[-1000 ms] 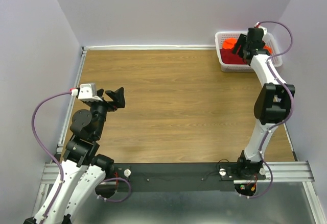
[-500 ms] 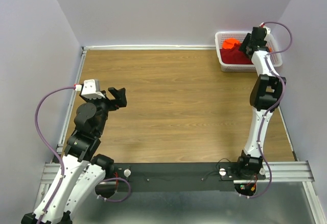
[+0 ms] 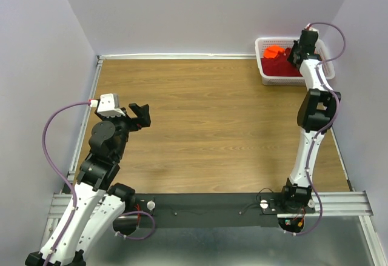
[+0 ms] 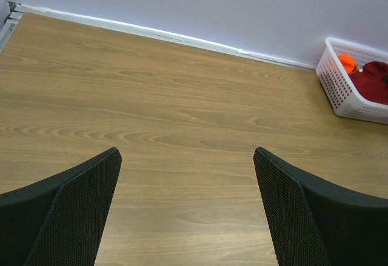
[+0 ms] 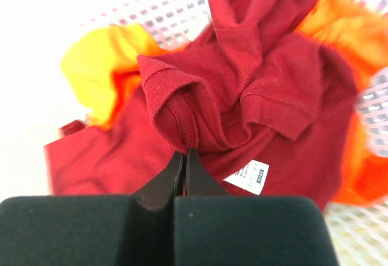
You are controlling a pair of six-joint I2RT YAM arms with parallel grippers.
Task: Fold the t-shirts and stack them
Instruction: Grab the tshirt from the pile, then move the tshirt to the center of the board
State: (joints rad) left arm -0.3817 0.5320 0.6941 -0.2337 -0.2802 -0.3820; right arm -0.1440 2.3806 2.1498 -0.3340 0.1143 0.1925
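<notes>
Right gripper [image 5: 185,156] clenched on maroon t-shirt [image 5: 267,96] fold inside mesh basket [image 3: 262,67], tabletop [image 3: 212,114] far-right corner; left gripper [image 4: 187,157] jaws wide, empty.

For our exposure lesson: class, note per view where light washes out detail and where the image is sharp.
Right wrist: white basket blown out top left, orange t-shirt bleached to yellow there, maroon t-shirt slightly soft. Left wrist: evenly lit, table grain sharp. Top external: even light, faint shadows.
</notes>
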